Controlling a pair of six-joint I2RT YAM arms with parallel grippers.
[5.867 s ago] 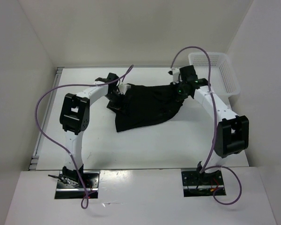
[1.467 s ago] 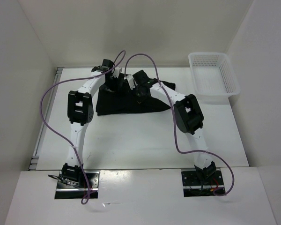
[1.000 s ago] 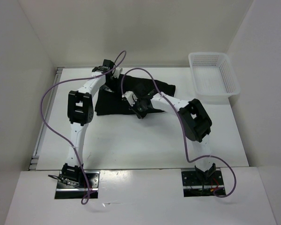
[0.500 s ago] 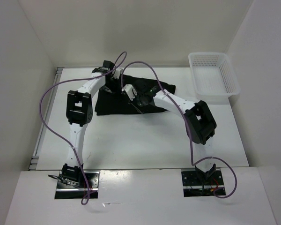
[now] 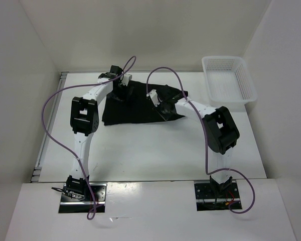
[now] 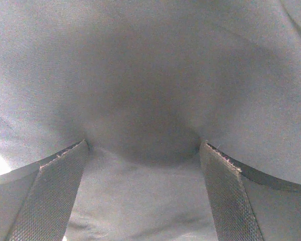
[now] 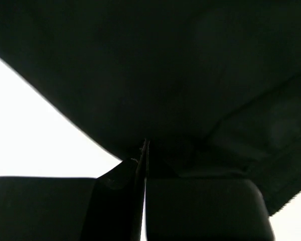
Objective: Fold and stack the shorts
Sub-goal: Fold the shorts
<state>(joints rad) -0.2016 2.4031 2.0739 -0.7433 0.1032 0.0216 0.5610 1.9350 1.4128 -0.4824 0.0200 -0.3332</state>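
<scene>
The black shorts [image 5: 135,106] lie folded into a flat, wide shape at the back middle of the table. My left gripper [image 5: 122,91] is open and sits on their far left part. In the left wrist view the fabric [image 6: 150,75] fills the frame, and the two textured fingers [image 6: 50,201] stand wide apart with cloth bulging between them. My right gripper [image 5: 159,104] rests on the right half of the shorts. In the right wrist view its jaws are shut, tips [image 7: 144,145] against the dark cloth [image 7: 180,65], with no cloth seen between them.
A white mesh basket [image 5: 243,83] stands at the back right corner, apart from the shorts. White walls close in the table on the left, back and right. Purple cables loop above both arms.
The right gripper carried the shorts' right side over to the left, slid to the near edge, then moved back right across the cloth. The left gripper stayed on the far left part.
</scene>
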